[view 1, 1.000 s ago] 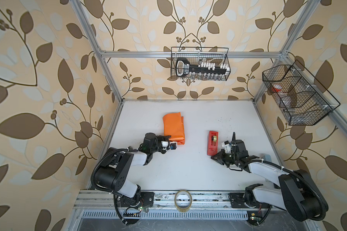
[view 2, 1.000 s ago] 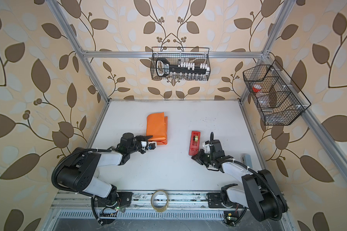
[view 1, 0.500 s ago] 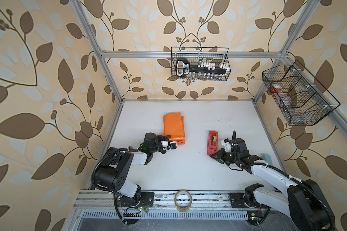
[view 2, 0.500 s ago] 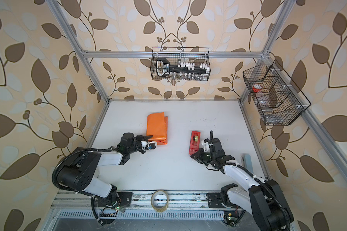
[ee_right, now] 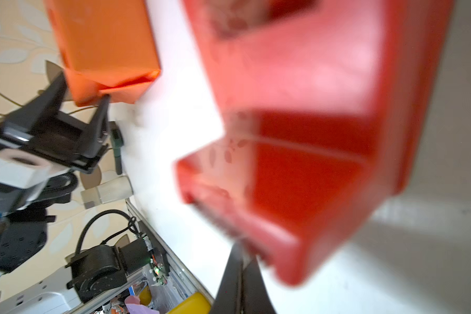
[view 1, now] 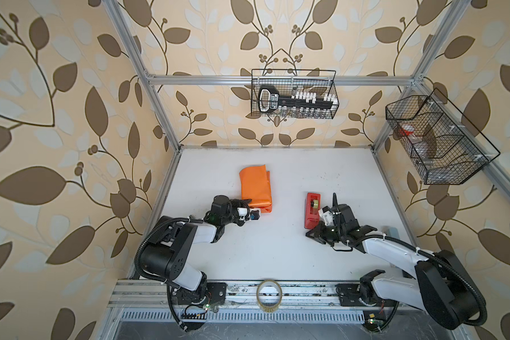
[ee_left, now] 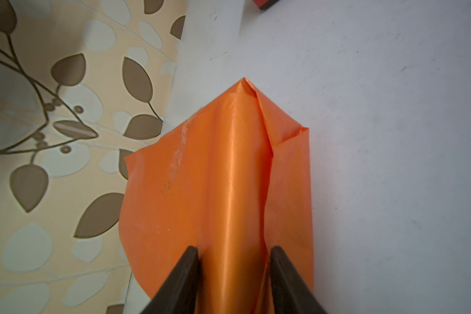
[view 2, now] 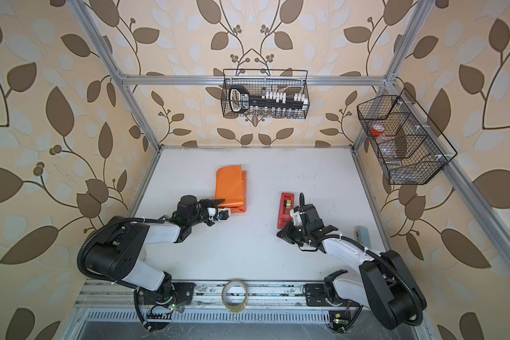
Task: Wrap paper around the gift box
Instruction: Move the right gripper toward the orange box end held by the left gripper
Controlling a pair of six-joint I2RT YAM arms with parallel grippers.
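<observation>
The orange paper [view 1: 255, 188] [view 2: 229, 188] lies folded into a box-shaped parcel on the white table, left of centre. The gift box is hidden. My left gripper [view 1: 252, 207] [view 2: 223, 207] is shut on the parcel's near end. In the left wrist view its fingers [ee_left: 191, 261] pinch a raised ridge of the paper [ee_left: 229, 176]. My right gripper [view 1: 310, 232] [view 2: 281, 233] is shut, its tips [ee_right: 241, 252] at the near end of the red tape dispenser [view 1: 312, 206] [ee_right: 310, 108].
A clear tape roll [view 1: 269, 294] sits on the front rail. Wire baskets hang on the back wall [view 1: 293, 98] and the right wall [view 1: 436, 144]. A small grey-blue object [view 1: 390, 232] lies at the table's right edge, behind my right arm.
My right arm's elbow has swung outward while its gripper stayed by the dispenser's near end. The left arm and the parcel have not moved.
</observation>
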